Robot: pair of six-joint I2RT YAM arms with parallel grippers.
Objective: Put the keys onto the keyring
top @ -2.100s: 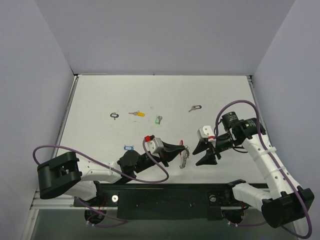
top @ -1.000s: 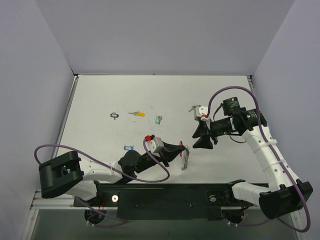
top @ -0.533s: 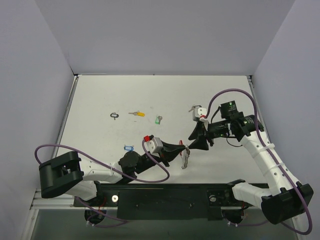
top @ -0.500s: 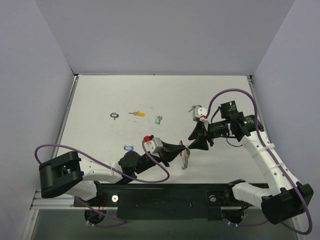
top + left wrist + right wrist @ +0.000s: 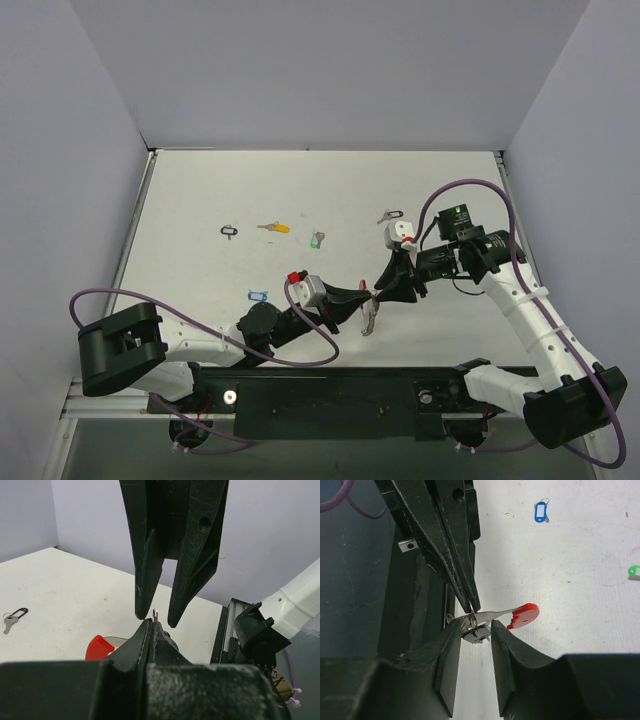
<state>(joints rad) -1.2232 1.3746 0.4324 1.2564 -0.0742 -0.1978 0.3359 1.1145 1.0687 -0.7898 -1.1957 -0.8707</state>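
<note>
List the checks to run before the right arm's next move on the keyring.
1. Left tool shut on the keyring: ok.
2. Its wire sits between the fingers of the right tool: ok.
3. Right tool clamped on that wire: not ok, jaws apart.
4. Key carried in the right tool: not ok; the blue-tagged key lies on the table.
5. Ring gap pried open: cannot tell.

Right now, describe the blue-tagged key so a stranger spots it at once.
On the white table, look just beyond the left arm's wrist. The key lying there, nearer than the other loose keys, is the only one with a blue tag.
</note>
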